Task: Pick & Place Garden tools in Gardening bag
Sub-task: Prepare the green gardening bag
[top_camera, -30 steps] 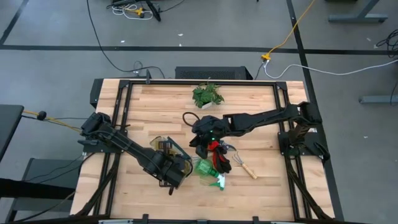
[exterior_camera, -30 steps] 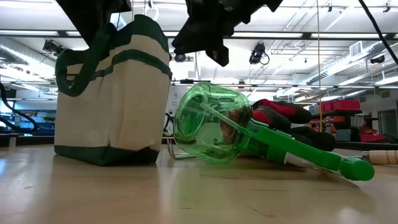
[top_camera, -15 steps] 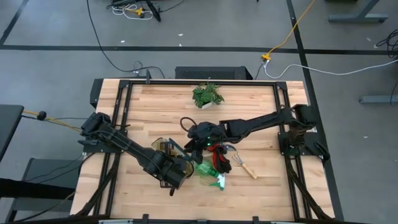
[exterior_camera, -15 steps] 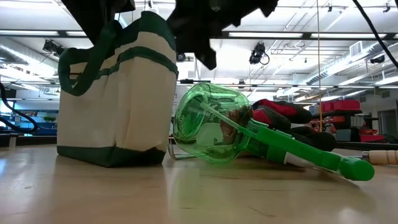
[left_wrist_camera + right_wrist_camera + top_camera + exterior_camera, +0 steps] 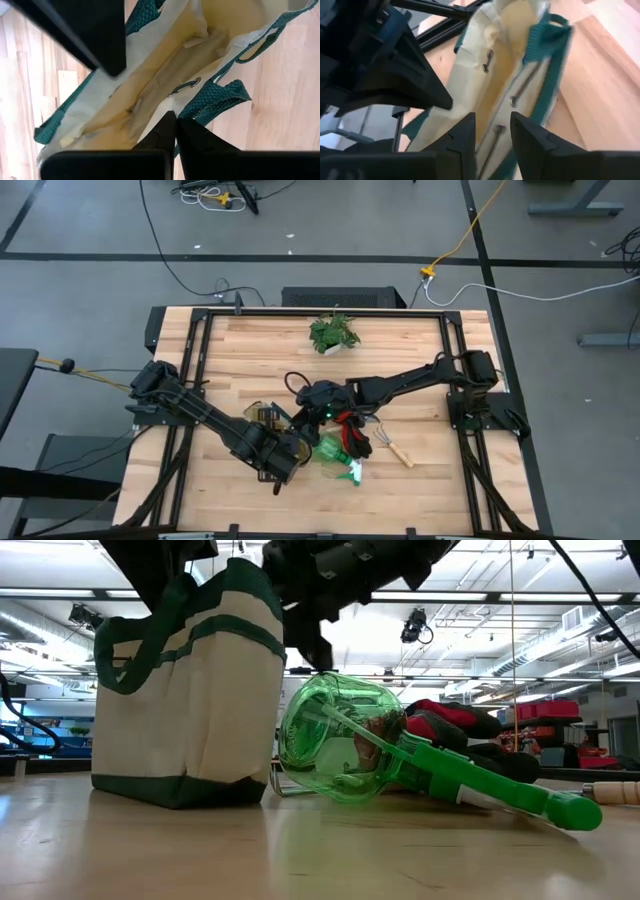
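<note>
— High view first: we see the tabletop (image 5: 400,360) mostly bare along its far half, with only the potted plant (image 5: 333,333) by the far edge; the near-middle is crowded. What do we have there?

— We have the gardening bag (image 5: 268,420) standing upright near the middle, with the left gripper (image 5: 283,458) pinched shut on its green-trimmed rim, holding the mouth apart. From the left wrist view we look into the bag's cream interior (image 5: 165,75), and we see no tool inside it.

— And the right arm?

— We see the right gripper (image 5: 303,408) above the bag's mouth; in the right wrist view its fingers (image 5: 462,137) stand slightly parted with nothing between them, and beyond them lies the bag's opening (image 5: 507,60).

— Where are the garden tools?

— They lie together on the tabletop just right of the bag: the green translucent piece (image 5: 345,740) on its side nearest the bag, the red gloves (image 5: 450,720) behind it, and the wooden-handled rake (image 5: 390,443) at the outer edge, with open wood to their right.
</note>
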Tool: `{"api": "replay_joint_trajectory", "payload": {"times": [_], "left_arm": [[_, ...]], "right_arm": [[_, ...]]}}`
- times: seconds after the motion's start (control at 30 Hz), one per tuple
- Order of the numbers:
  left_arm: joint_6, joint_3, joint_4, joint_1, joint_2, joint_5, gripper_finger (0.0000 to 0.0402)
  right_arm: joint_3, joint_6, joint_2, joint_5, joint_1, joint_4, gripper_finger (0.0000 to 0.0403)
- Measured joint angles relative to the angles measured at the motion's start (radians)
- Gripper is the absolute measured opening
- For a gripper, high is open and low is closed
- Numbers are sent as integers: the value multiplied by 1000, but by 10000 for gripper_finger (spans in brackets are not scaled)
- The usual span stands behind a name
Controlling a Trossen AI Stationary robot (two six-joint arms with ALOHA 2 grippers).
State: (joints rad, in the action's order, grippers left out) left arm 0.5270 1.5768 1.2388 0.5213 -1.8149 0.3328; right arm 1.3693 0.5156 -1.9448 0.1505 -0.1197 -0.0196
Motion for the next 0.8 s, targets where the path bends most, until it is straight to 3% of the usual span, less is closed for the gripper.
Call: {"api": "replay_joint_trajectory", "payload": {"times": [0.8], "left_arm": [[3,0,-3,0,0,-8,13]], "right_arm": [[0,-20,-19,-27,-29,-8,117]]}}
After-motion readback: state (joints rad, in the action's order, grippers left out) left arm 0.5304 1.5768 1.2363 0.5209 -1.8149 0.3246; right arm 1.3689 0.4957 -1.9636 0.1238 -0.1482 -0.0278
